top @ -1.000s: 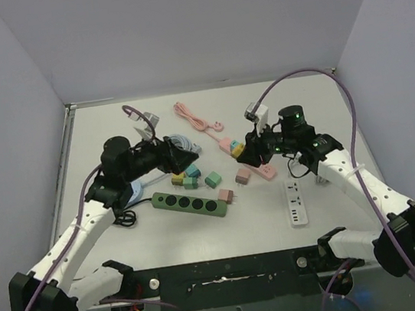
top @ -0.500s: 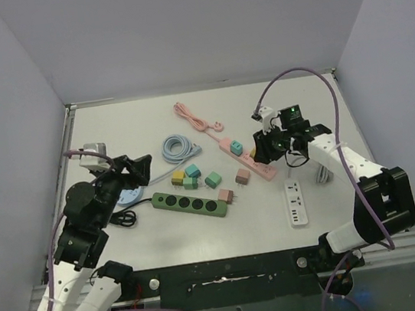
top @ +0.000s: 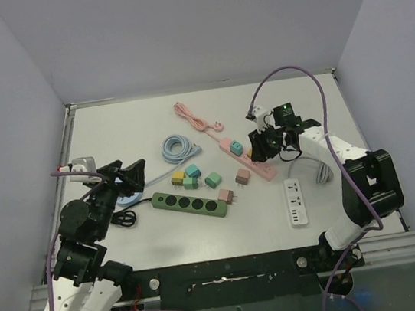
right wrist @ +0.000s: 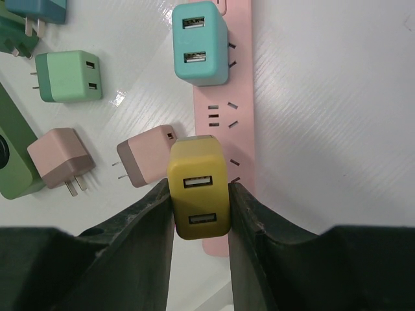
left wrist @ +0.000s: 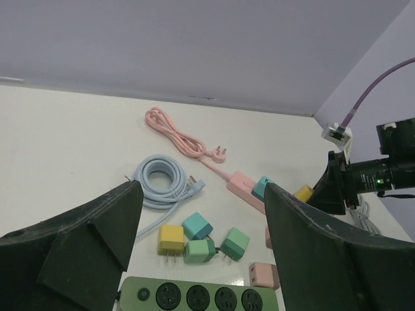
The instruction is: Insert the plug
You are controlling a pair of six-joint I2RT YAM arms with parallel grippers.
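Yellow plug at the pink strip, prongs out of sight

My left gripper (top: 129, 172) hangs open and empty on the left. My right gripper (right wrist: 198, 204) is clamped on the yellow plug (right wrist: 198, 165), over the pink power strip (right wrist: 237, 78) just near-right of the seated teal plug (right wrist: 200, 42). The yellow plug looks offset toward one edge, so pressing it down misaligned could miss the slots and skid the strip.

On the white counter (top: 111, 130), the pink plastic power strip (top: 247, 161) lies right of centre. A teal cube adapter (right wrist: 200, 42) is plugged into it, and the right gripper (right wrist: 199, 201) holds a yellow cube plug (right wrist: 198, 175) over its near end. The green power strip (top: 190, 204) lies nearer and to the left, with loose cube adapters (top: 189, 178) between the two. The white power strip (top: 296, 202) lies nearer and to the right.
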